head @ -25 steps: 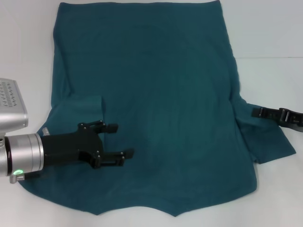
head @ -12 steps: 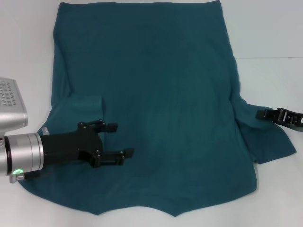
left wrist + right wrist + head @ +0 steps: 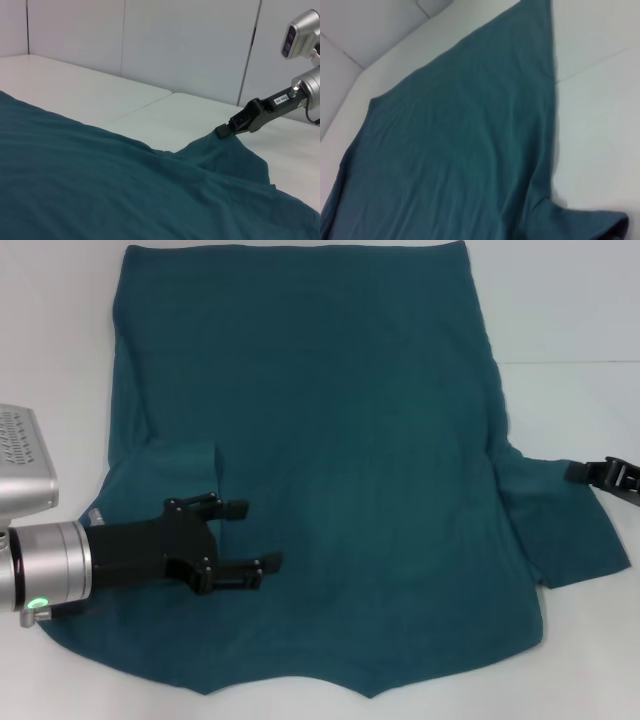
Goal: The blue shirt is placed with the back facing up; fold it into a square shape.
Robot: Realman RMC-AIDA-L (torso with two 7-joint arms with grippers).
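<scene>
Left gripper [image 3: 252,536] hovers open, empty, over the blue shirt [image 3: 330,440]'s folded-in sleeve; right gripper [image 3: 585,471], closed on the cloth, must next fold its sleeve.

White table [image 3: 580,310] before pale panelled wall [image 3: 190,45]

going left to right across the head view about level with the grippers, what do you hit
left gripper, jaws open over the folded-in left sleeve side → plain back of the blue shirt → its spread right sleeve → right gripper at that sleeve's outer edge → bare white table
</scene>
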